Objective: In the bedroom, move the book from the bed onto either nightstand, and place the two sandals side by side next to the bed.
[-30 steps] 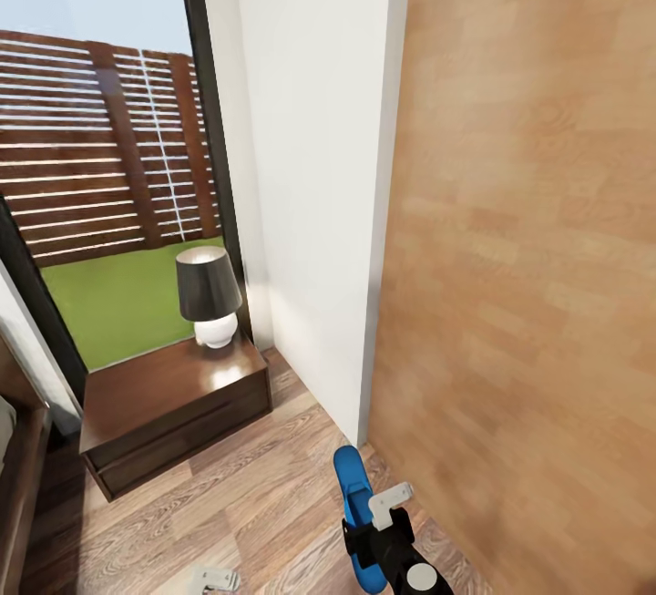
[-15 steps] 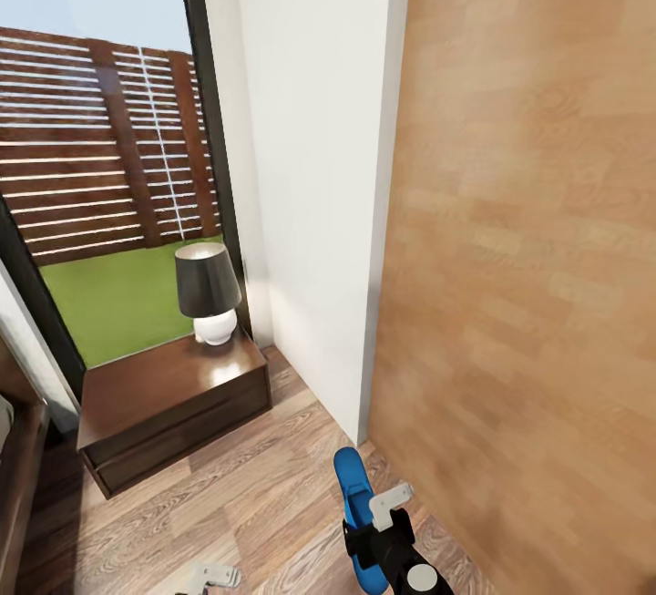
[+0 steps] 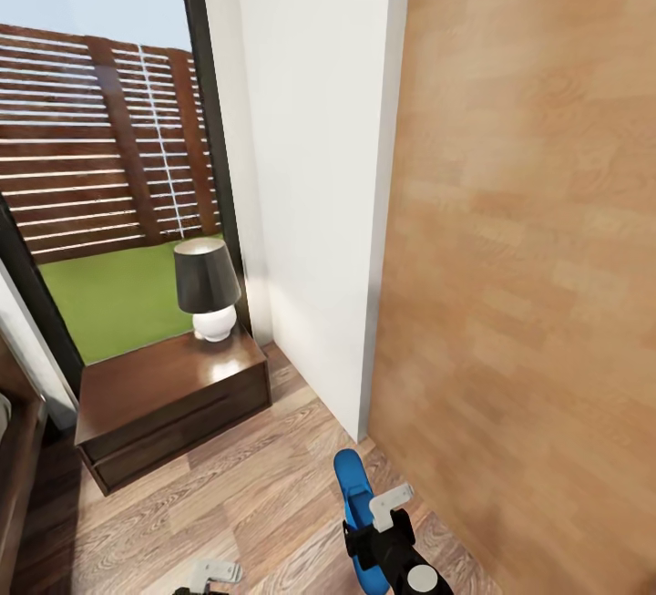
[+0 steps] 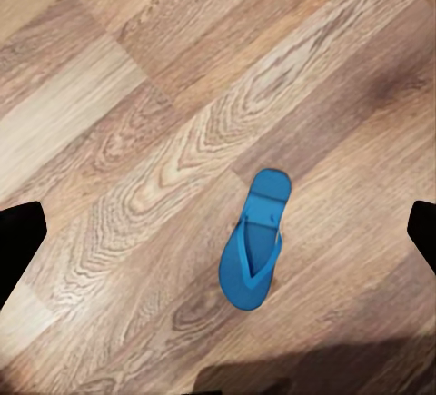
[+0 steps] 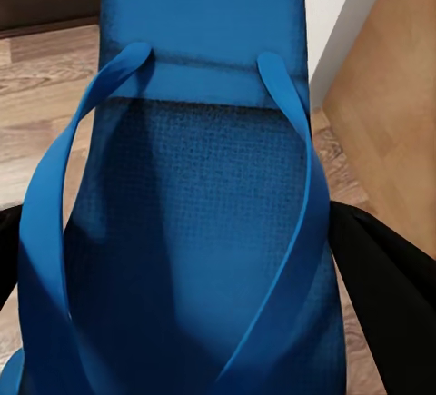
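Observation:
My right gripper (image 3: 372, 522) is shut on one blue sandal (image 3: 353, 497), held above the wood floor near the wall corner. In the right wrist view that sandal (image 5: 191, 222) sits between the black fingers (image 5: 386, 286), straps facing the camera. The other blue sandal (image 4: 256, 242) lies flat on the floor planks below my left gripper (image 4: 221, 236), which is open and well above it. A white bracket on the left gripper (image 3: 215, 570) shows at the head view's lower edge. The dark brown nightstand (image 3: 137, 399) stands by the window, beside the bed's (image 3: 13, 458) edge. The book is out of view.
A lamp (image 3: 208, 290) with a dark shade stands on the nightstand's back right corner. A white wall (image 3: 310, 194) and a tall light wood panel (image 3: 538, 258) close off the right side. A black-framed window (image 3: 100, 167) shows a fence and grass.
The head view has shifted a little, so the nightstand and lamp sit slightly more to the left in the picture. Both grippers hold the same places in the view.

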`<state>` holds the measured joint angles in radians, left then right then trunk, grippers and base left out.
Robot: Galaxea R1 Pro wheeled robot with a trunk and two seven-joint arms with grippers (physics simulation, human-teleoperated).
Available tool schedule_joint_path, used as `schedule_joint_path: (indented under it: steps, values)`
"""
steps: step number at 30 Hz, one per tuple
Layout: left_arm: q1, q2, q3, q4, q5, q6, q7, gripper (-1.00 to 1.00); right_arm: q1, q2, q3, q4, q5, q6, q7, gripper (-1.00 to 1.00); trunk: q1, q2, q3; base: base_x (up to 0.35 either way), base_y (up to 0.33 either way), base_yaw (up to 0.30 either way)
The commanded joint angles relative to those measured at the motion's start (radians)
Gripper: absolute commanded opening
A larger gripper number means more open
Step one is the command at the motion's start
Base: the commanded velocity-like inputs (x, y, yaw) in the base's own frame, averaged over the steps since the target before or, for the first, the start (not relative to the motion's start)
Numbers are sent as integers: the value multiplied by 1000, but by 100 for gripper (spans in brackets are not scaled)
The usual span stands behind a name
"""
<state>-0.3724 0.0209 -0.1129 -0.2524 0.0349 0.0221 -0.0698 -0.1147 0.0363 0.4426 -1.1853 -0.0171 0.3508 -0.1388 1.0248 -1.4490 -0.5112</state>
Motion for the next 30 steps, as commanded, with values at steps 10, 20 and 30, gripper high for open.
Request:
schedule_joint_path:
  steps: [10,20,30]
  values:
    - [0,2,-7,-1,3,-18,-1,100,-9,2,55,-9,3,10,-13,-100,38,-71,-32,0,0,0]
    - [0,2,-7,-1,2,-23,-1,100,-12,2,57,-9,4,9,-13,-100,77,-141,-64,0,0,0]
    - [0,3,-7,-1,2,-24,-1,100,-16,-2,56,-8,4,8,-13,-100,115,-211,-95,0,0,0]
